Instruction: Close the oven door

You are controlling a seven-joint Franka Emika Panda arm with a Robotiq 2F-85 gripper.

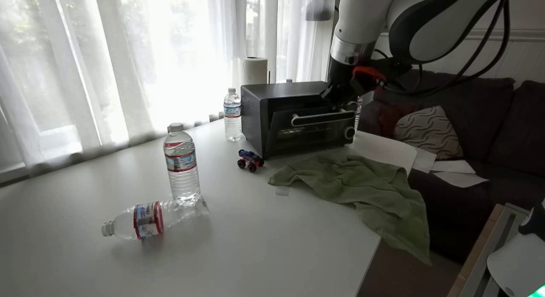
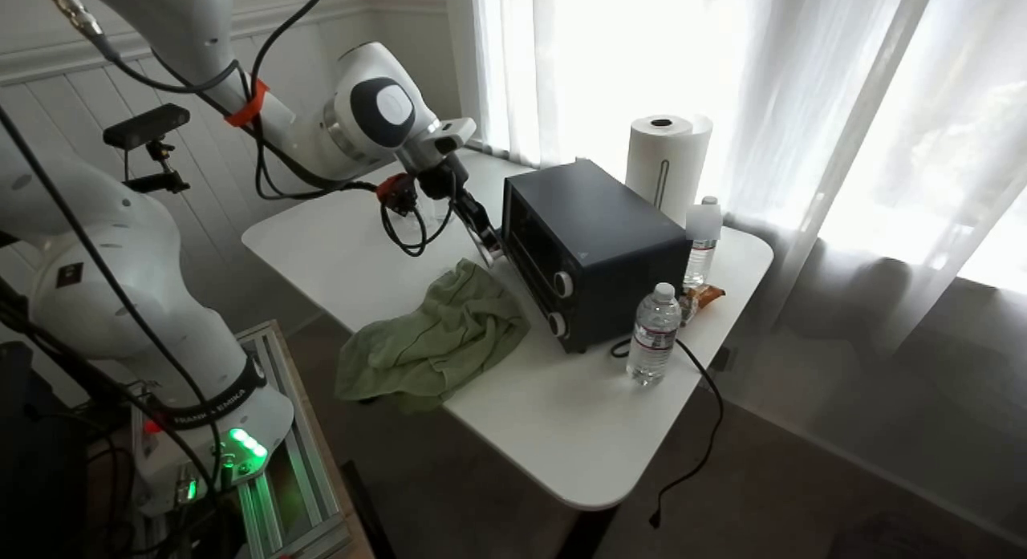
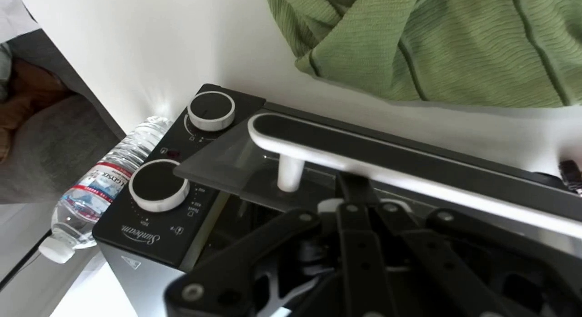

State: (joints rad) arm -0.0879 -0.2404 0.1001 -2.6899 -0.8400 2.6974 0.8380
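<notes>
The dark oven (image 1: 255, 122) stands on the white table in both exterior views (image 2: 598, 214); its knob panel shows in the wrist view (image 3: 145, 221). The oven door (image 1: 298, 139) is partly open, its top edge leaning out from the body. Its silvery handle bar (image 1: 323, 118) crosses the wrist view (image 3: 409, 158) diagonally. My gripper (image 3: 357, 185) has its fingers together, with the tips at the inner side of the handle bar, over the glass. Whether they touch it I cannot tell. The gripper also shows at the upper door in both exterior views (image 1: 336, 101) (image 2: 491, 245).
A green towel (image 1: 349, 177) lies in front of the oven. A toy truck (image 1: 250, 160) sits by its front corner. Water bottles stand beside it (image 1: 232, 116) (image 2: 651, 334). Another bottle stands (image 1: 182, 165) near one lying down (image 1: 144, 220). A paper towel roll (image 2: 664, 170) stands behind.
</notes>
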